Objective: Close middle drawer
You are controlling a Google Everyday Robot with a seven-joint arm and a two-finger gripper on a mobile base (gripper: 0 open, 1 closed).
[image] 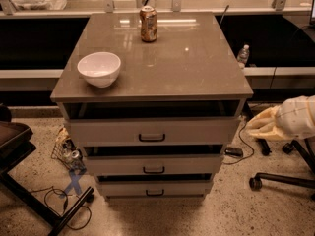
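Drawers on this cabinet all look pulled out a bit, each with a dark gap above its front, and the middle drawer [197, 165] sits between the top drawer [197, 131] and bottom drawer [187, 188], small dark handle [153, 169] dead centre. The gripper [253, 127] hangs off to the right of the cabinet, about level with the top drawer's front rather than the middle one's, pointing left and well apart from the thing it has to push. It's pressed together. As for what could go sideways, I reckon the big one is height: come straight in from there and it meets the top drawer or the cabinet's corner, not the middle front. The top drawer also seems to overhang the middle one, so dropping down too close in could clip it. Pushing only at the right end might skew the drawer so it binds instead of sliding home, so nearer the handle looks safer. A hard bump could also rattle the bowl [99, 69] near the top's edge or the can [148, 23], and there's a chair base [275, 178] on the floor right under the arm to snag on
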